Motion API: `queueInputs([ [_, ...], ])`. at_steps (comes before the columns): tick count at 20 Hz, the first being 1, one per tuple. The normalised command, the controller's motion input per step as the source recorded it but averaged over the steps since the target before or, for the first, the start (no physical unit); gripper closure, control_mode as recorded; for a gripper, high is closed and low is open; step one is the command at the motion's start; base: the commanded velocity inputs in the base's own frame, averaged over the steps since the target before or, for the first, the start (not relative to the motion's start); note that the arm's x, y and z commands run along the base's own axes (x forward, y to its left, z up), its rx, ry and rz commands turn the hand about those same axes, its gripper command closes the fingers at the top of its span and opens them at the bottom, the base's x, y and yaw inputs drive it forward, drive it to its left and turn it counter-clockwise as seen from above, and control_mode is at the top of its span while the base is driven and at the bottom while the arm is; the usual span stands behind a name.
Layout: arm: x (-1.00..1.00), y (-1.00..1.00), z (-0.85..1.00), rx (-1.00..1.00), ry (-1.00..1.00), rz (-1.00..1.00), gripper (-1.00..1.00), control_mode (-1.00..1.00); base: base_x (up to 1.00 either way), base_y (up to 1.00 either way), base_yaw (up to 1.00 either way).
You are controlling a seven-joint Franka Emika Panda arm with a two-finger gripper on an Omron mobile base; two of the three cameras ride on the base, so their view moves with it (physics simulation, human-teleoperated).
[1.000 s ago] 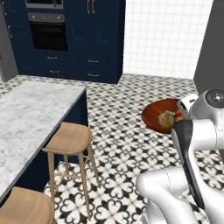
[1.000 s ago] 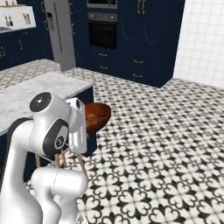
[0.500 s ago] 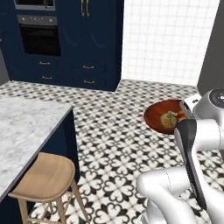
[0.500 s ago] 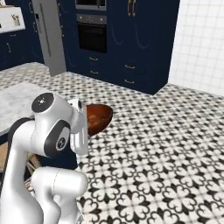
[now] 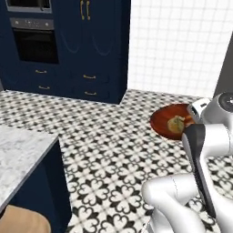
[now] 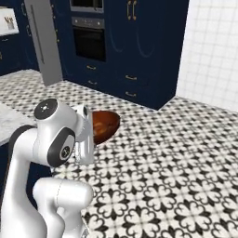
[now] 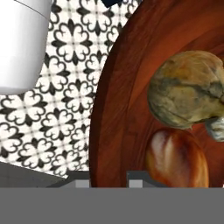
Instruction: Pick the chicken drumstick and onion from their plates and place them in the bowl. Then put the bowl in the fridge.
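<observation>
Change: whole scene shifted across both base views since half a second back, so camera moved; wooden stool and marble island slid toward lower left of left base view, oven and navy cabinets loom larger; bowl kept same spot relative to arm.
Gripper: two-finger gripper [image 7: 109,180] pinching near rim of bowl, fingers pressed together on it; grey finger [image 7: 138,178] at bottom edge of hand view, rim between the two.
Bowl: shallow round glossy red-brown bowl [image 5: 169,119] [image 6: 105,126] [image 7: 127,87] carried off floor, held up in air beside white wrist, roughly level, above patterned floor.
Onion: round yellowish-tan mottled onion [image 7: 187,89] [image 5: 175,124] inside bowl, resting on dark inner surface.
Drumstick: reddish-brown chicken drumstick [image 7: 175,158] inside bowl, just beside onion, touching or nearly touching it, nearer gripper.
Arm: white Franka arm [image 5: 202,150] [image 6: 56,139] folded up, hand near own shoulder.
Floor: black-and-white floral tile floor [image 5: 109,145] [image 6: 176,162] below bowl.
Island: white-grey marble island top on navy base [image 5: 18,157] at lower left of left base view.
Stool: tan wooden stool seat [image 5: 20,221] at bottom left corner.
Cabinets: navy cabinets with brass handles [image 5: 91,50] [image 6: 139,46] and black built-in oven [image 5: 35,41] [image 6: 89,38] ahead.
Fridge: tall grey metallic fridge [image 6: 44,44] at left of right base view, well apart from bowl.
Wall: white tiled wall [image 5: 177,45] at right.
</observation>
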Motion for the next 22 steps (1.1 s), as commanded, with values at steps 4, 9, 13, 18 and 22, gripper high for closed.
queueInputs([
  [4, 0.00, 0.00, 0.00, 0.00, 0.00, 0.00, 1.00, 1.00, 1.00, -0.03, 0.19],
  [9, 0.00, 0.00, 0.00, 0.00, 0.00, 0.00, 1.00, 1.00, 1.00, 0.00, 0.36],
  [13, 0.00, 0.00, 0.00, 0.00, 0.00, 0.00, 1.00, 1.00, 1.00, 0.00, 0.48],
  [18, 0.00, 0.00, 0.00, 0.00, 0.00, 0.00, 1.00, 1.00, 1.00, 0.00, 0.49],
  [22, 0.00, 0.00, 0.00, 0.00, 0.00, 0.00, 1.00, 1.00, 1.00, 0.00, 0.43],
])
